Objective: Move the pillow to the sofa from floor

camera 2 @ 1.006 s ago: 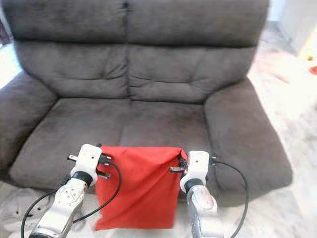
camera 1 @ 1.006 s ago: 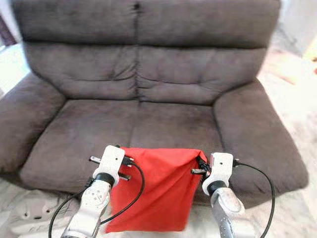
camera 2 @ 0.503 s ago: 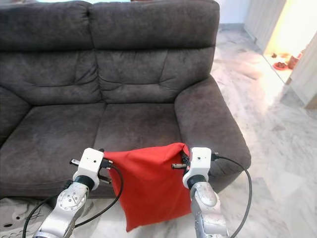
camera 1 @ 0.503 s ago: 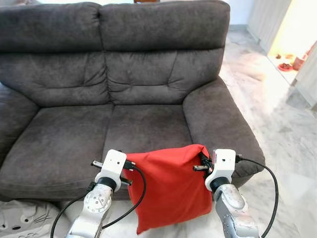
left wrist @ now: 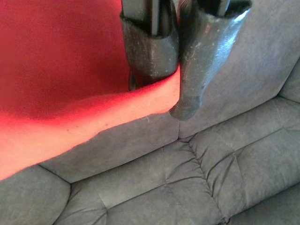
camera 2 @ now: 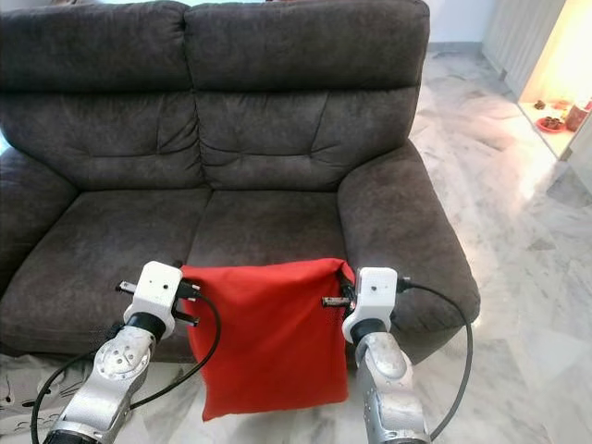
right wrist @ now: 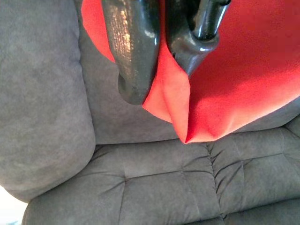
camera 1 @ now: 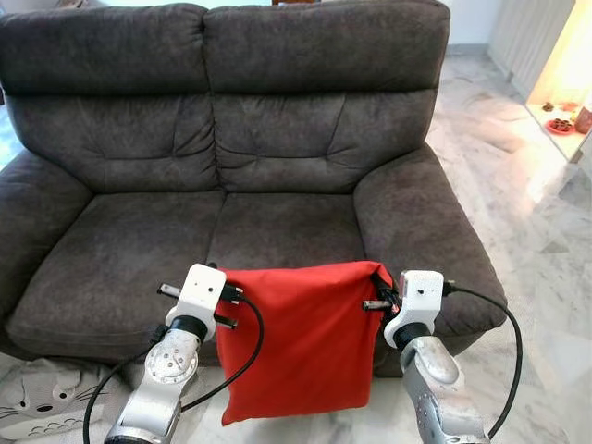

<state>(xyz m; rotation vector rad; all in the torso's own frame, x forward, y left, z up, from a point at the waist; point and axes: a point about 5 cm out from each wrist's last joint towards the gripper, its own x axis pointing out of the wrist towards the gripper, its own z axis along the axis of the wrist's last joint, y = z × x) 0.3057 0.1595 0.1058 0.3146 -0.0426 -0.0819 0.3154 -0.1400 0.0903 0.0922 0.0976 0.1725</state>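
The red pillow (camera 1: 298, 342) now hangs straighter than before, in front of the sofa (camera 1: 277, 185). The left gripper (camera 1: 229, 305) and right gripper (camera 1: 377, 298) each pinch a top corner, it seems.

pillow (camera 1: 301, 338) hanging before sofa (camera 1: 231, 185), between claws

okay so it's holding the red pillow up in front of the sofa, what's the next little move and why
Probably carry it forward over the seat. The left end effector and right end effector pinch the pillow's top corners, and it hangs in front of the sofa, its bottom edge below the seat front.
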